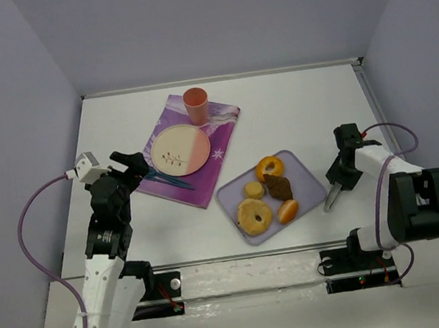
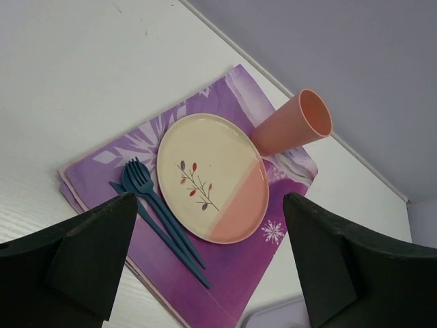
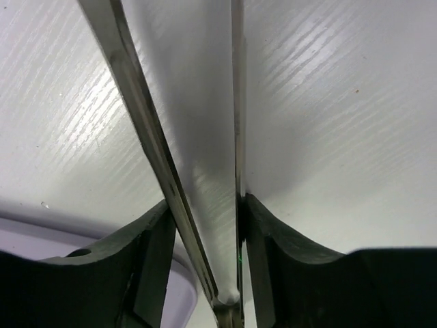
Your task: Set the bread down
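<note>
L gripper point(image 2: 210, 205) wide open, empty; R gripper point(image 3: 208, 239) clamps tongs point(image 3: 142, 130); bread point(image 1: 279, 188) on tray point(image 1: 308, 189).

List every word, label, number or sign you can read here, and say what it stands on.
None: no view shows readable text. The plate bears only a leafy sprig drawing and the purple placemat only snowflakes. The cup, tray, bread and metal tongs show no markings.
</note>
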Tool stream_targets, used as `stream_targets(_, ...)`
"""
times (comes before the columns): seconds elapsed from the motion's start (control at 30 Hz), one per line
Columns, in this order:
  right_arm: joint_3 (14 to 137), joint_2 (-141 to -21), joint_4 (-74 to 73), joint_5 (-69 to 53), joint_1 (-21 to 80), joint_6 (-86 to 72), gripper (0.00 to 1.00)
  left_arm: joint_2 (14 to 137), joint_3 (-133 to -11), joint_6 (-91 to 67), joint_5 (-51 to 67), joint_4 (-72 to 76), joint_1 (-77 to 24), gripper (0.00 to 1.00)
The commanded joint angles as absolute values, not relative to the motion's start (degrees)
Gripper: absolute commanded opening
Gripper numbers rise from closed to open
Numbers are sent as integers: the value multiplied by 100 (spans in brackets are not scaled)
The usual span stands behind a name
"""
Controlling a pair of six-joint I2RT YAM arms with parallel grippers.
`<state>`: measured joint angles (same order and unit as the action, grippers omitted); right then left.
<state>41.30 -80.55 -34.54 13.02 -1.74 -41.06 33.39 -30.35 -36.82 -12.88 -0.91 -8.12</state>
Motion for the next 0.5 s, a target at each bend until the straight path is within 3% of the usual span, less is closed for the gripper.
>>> stream_targets(0.0,3911,-7850,-3313,1336,-211,-4061,41,3252,-2979,-3577,-1327,237,-765,99)
stream_targets(0.2,4455,-6813,-3884,1627,-211,-3420,30,3234,-2979,-3577,-1318,220,-765,99)
stream_targets(0.47,5229,-5345,-4209,-647,86,-2339,29,3269,-2988,-3595,-1204,255,-765,99)
